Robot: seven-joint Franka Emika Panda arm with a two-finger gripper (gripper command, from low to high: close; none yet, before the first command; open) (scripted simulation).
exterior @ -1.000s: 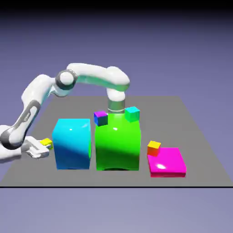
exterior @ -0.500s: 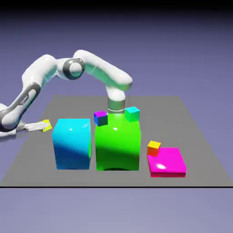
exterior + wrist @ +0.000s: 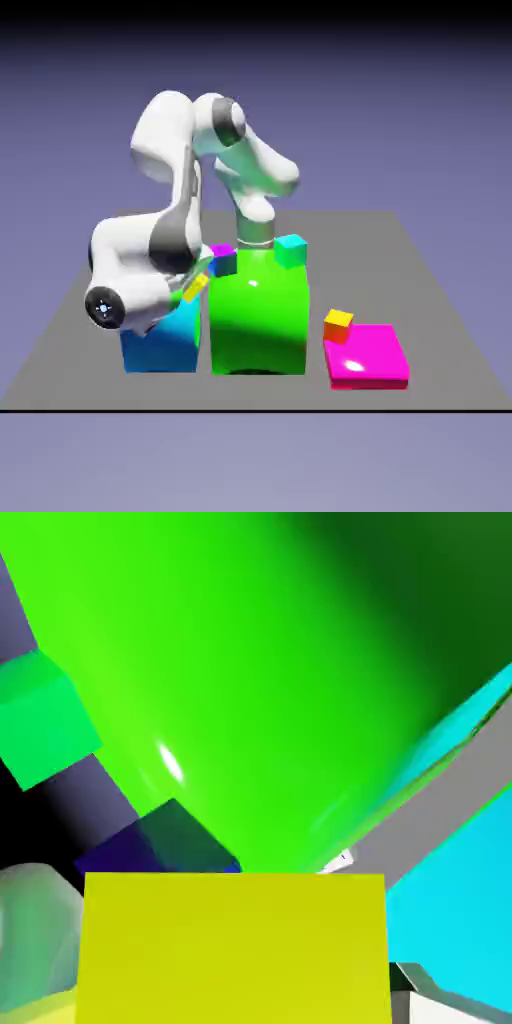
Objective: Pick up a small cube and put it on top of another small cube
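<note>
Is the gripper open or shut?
Shut on the yellow cube: it fills the space between the finger tips in the hand view.

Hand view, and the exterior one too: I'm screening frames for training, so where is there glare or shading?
Hand view: small white glare and a dark upper-right patch on the large glossy green block; exterior view: bright glare on the flat magenta block.

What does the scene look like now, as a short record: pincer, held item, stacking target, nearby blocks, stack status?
pincer: shut on the yellow cube
held item: yellow cube, off the table
stacking target: orange cube, beside the magenta slab
nearby blocks: green block, blue block
stack status: not yet made
</note>
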